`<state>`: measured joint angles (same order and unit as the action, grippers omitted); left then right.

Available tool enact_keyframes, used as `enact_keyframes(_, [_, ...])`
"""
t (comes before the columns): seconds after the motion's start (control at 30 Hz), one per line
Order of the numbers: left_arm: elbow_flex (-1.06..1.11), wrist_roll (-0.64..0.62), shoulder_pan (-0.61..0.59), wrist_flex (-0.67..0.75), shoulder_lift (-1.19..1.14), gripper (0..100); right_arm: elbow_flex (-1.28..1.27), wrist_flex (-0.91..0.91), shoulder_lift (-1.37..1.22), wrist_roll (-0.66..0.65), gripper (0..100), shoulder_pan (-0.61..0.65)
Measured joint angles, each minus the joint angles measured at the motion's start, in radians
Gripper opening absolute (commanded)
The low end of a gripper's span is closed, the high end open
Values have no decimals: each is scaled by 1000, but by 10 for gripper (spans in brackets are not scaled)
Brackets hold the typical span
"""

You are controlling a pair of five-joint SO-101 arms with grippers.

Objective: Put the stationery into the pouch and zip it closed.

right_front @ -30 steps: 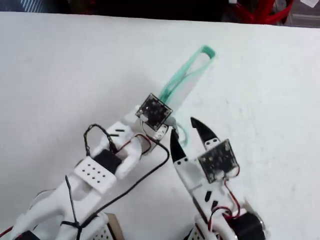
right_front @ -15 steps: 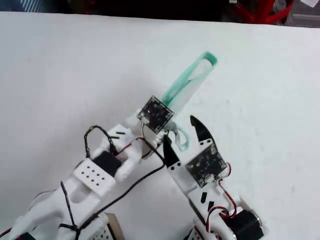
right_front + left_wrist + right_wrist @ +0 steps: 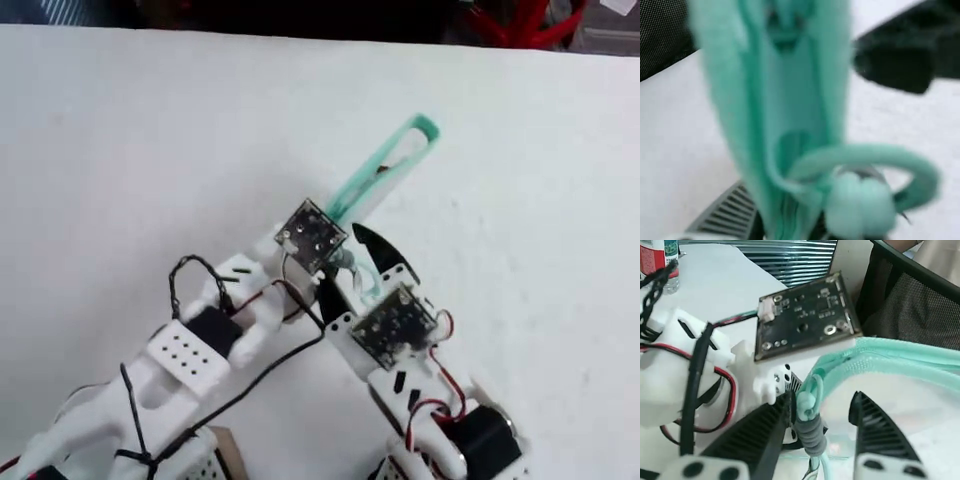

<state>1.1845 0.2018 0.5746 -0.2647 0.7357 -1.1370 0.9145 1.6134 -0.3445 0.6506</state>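
A slim teal pouch [image 3: 385, 165] lies slantwise on the white table [image 3: 150, 150], its zip running along the top. My left gripper [image 3: 330, 228] sits under its camera board and is shut on the pouch's near end [image 3: 790, 220]. From that end hangs the teal zip pull loop [image 3: 360, 275] with a grey coiled cord [image 3: 810, 435]. My right gripper [image 3: 345, 262] is open, its black fingers [image 3: 760, 435] standing on either side of the pull [image 3: 807, 402] without pinching it. No loose stationery is in sight.
The left arm's camera board [image 3: 805, 325] and wires [image 3: 300, 350] crowd the space beside the right gripper. A bottle [image 3: 660, 260] stands far off. A black mesh chair [image 3: 910, 305] and red gear [image 3: 510, 20] lie beyond the table's far edge.
The right gripper has swung left and forward until its fingers straddle the zip pull at the pouch's near end. The pouch's far tip has shifted slightly right.
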Motion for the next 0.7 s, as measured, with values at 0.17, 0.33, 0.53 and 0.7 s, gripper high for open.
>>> enact_keyframes(0.17, [2,6,0,0,0,23,2,-2,-29,-2,20,0])
enact_keyframes(0.33, [2,6,0,0,0,23,2,-2,-21,-3,19,-3])
enact_keyframes(0.53, [0,6,0,9,0,23,14,-51,-34,0,19,-107])
enact_keyframes(0.7, [-3,8,2,12,2,23,103,-63,-26,48,19,-181])
